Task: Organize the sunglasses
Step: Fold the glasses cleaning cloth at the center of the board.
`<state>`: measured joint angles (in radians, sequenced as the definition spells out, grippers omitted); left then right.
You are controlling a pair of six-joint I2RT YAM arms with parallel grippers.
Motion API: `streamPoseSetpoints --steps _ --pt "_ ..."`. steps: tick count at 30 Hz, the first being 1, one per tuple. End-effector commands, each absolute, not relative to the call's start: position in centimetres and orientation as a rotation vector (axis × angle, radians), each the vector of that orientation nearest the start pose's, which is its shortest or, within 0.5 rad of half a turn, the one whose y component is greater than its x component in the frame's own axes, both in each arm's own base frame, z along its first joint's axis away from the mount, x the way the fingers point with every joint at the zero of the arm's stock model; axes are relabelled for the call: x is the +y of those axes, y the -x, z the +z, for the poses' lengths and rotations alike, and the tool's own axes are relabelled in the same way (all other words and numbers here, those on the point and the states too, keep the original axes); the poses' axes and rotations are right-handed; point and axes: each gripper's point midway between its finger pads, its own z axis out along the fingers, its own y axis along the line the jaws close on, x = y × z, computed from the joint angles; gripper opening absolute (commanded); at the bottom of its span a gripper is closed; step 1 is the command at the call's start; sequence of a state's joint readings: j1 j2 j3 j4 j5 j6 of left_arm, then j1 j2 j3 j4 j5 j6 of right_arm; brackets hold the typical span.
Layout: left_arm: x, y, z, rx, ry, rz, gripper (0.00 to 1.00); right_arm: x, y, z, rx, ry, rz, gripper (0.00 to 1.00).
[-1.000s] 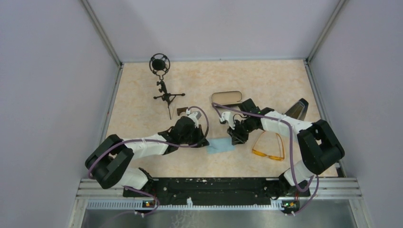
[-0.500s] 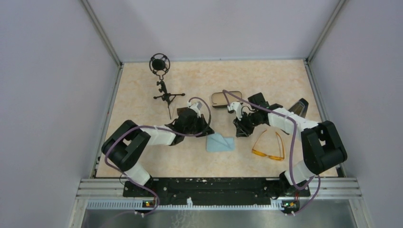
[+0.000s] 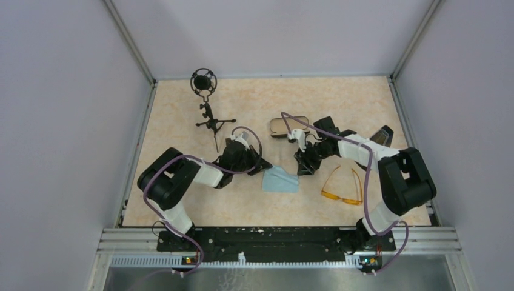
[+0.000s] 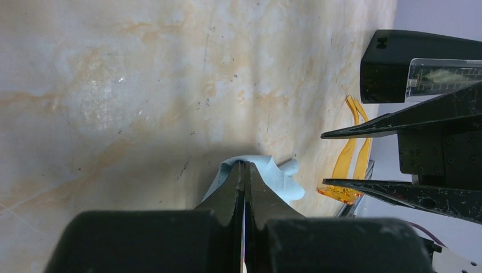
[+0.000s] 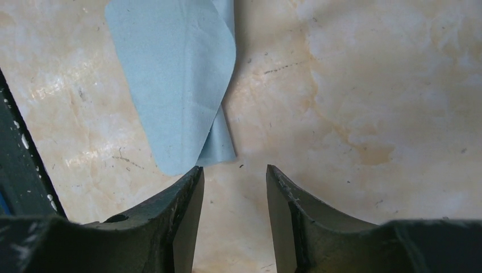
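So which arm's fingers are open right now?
The right fingers: a clear gap shows between them, above bare table beside the cloth. The left fingers are pressed together, apparently pinching the cloth's edge.

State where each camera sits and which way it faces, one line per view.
Top external: above and behind the bases, looking down on the table; both arms show whole.
Left wrist: low over the table, looking along the shut left gripper toward the blue cloth and the sunglasses.
Right wrist: looking down past the open right gripper at the cloth's edge.
Shared: all three show the cloth.
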<state>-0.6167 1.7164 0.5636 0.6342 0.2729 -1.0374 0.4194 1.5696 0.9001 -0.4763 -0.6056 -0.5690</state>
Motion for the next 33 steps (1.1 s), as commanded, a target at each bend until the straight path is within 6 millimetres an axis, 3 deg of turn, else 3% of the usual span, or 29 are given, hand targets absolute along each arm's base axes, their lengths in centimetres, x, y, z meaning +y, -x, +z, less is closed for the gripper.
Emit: streamPoseSetpoints --steps 1,12,25,33 --pt "-30.7 -28.9 5.4 2.244 0.339 -1.306 0.0 22.0 -25.5 5.8 2.129 1.406 0.893 0.45" --pt "-30.6 -28.7 5.6 2.239 0.348 -1.316 0.0 21.7 -22.7 4.9 2.203 1.46 0.984 0.44" --pt "-30.6 -28.5 5.6 2.238 0.346 -1.325 0.0 22.8 -21.9 3.9 2.224 1.507 1.01 0.39" --pt "-30.6 -28.6 5.7 2.234 0.344 -1.328 0.0 23.2 -21.8 3.7 2.228 1.514 1.023 0.22"
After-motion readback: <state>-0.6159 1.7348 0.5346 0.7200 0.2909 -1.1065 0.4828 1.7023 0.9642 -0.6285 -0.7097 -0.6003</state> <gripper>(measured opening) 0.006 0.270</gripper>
